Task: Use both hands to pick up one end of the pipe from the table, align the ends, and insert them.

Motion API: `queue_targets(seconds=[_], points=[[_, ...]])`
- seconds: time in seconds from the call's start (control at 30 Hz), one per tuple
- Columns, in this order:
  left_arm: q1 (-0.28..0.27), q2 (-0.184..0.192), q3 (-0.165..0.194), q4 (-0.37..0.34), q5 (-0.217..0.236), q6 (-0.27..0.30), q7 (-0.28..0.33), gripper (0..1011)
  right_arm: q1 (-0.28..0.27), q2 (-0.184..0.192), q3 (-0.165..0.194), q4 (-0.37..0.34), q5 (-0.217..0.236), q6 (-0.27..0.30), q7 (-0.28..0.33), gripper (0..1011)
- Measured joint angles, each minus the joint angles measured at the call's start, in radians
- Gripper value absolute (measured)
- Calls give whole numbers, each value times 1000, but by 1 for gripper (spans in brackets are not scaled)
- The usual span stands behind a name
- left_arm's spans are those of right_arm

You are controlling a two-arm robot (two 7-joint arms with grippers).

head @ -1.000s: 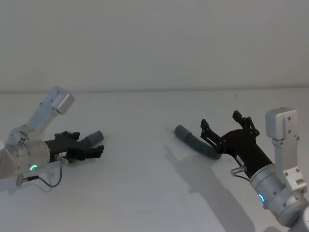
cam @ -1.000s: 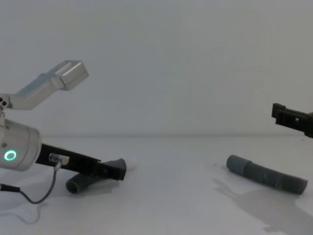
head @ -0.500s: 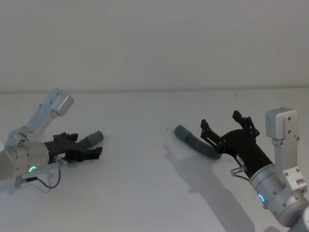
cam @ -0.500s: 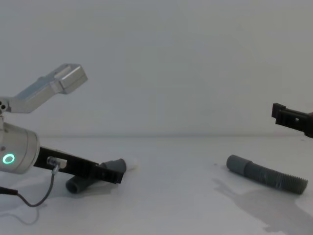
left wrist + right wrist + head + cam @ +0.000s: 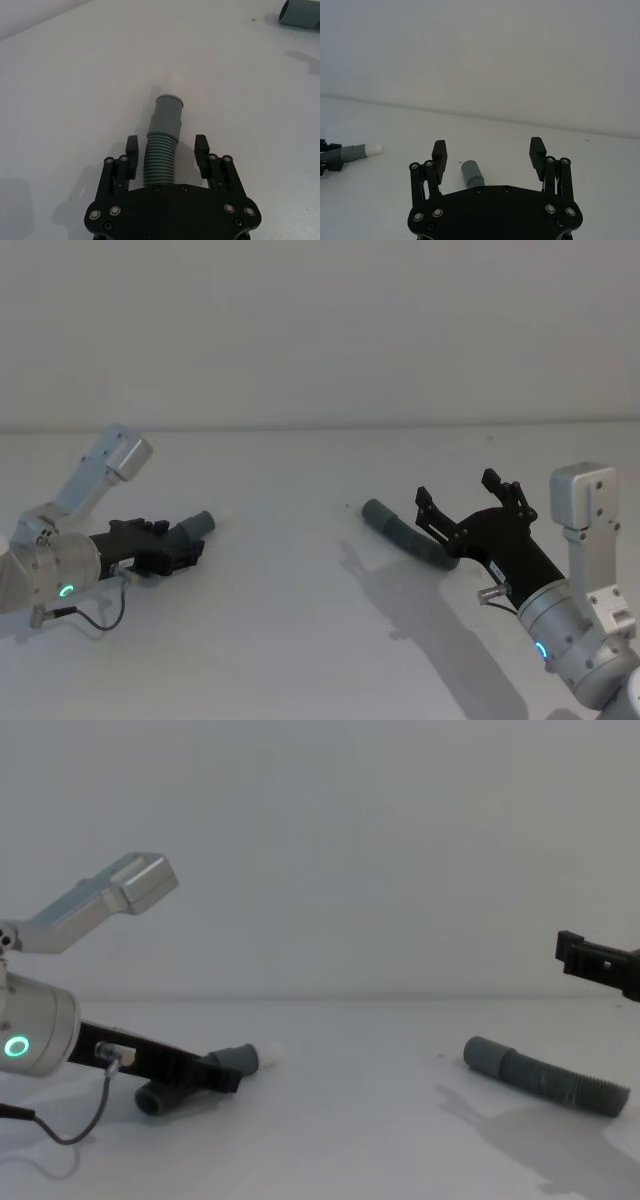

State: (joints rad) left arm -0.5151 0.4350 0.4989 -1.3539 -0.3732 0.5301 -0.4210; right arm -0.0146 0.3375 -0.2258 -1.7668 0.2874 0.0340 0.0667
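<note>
Left gripper (image 5: 166, 146) farther back along pipe (image 5: 167, 116)

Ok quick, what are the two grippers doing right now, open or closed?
Left gripper: open, straddling the left pipe piece, not squeezing it.
Right gripper: open, holding nothing.

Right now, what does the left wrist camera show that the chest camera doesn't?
Left wrist view: the left hand, its two fingers standing apart on either side of the left hose piece, with gaps on both sides.
Chest view: a side profile, with the right hose piece lying full length on the table, part of the right hand at the right edge, and the left piece's open tail end poking out below the left hand.
Both: the left piece's grey cuff with its white tip, and the right piece's cuff.
</note>
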Motion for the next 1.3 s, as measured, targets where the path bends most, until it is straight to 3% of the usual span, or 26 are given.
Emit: queue_targets(seconds=[0.4,1.3], points=[[0,0,0,1,1,-1,0,298,0,0,0,0,0,0,0,1003],[0,0,0,1,2,-1,0,292,0,0,0,0,0,0,0,1003]])
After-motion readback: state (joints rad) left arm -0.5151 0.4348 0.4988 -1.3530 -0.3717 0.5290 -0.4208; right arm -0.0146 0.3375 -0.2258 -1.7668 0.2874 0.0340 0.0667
